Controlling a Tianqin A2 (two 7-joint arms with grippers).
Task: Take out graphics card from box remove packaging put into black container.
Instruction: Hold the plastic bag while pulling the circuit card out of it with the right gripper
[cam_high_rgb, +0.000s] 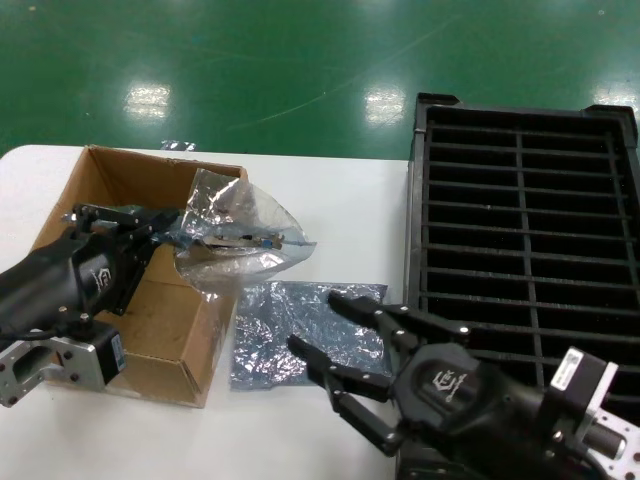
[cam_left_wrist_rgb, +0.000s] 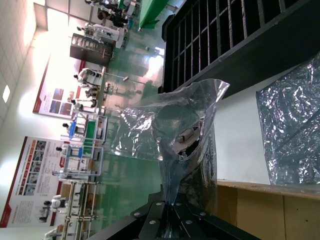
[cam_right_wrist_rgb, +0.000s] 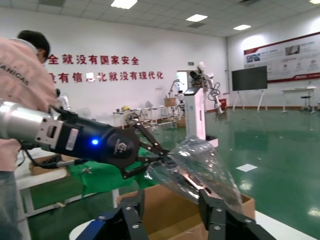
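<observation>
Crinkly silver-grey anti-static plastic bag (cam_high_rgb: 232, 232) hangs in the air just over the right-hand wall of my brown corrugated cardboard carton (cam_high_rgb: 150, 330), with the thin dark graphics card (cam_high_rgb: 245, 240) showing through it. The card's long axis runs from nine to three o'clock in the head view, and the bag's loose mouth flares toward three. My left gripper (cam_high_rgb: 165, 232) is closed on the bag's nine o'clock end, fingers pinching the plastic over the open carton. A second, flat sheet of the same silver-grey plastic (cam_high_rgb: 300, 330) lies on the white table (cam_high_rgb: 340, 190) at five o'clock from the held bag, just beside the carton's right wall. Bare tabletop separates the bag from the big black ribbed plastic tray (cam_high_rgb: 520, 200), which fills the three o'clock side. My right gripper (cam_high_rgb: 335, 345) hovers at the near edge over the flat sheet, fingers partly open, holding nothing.
</observation>
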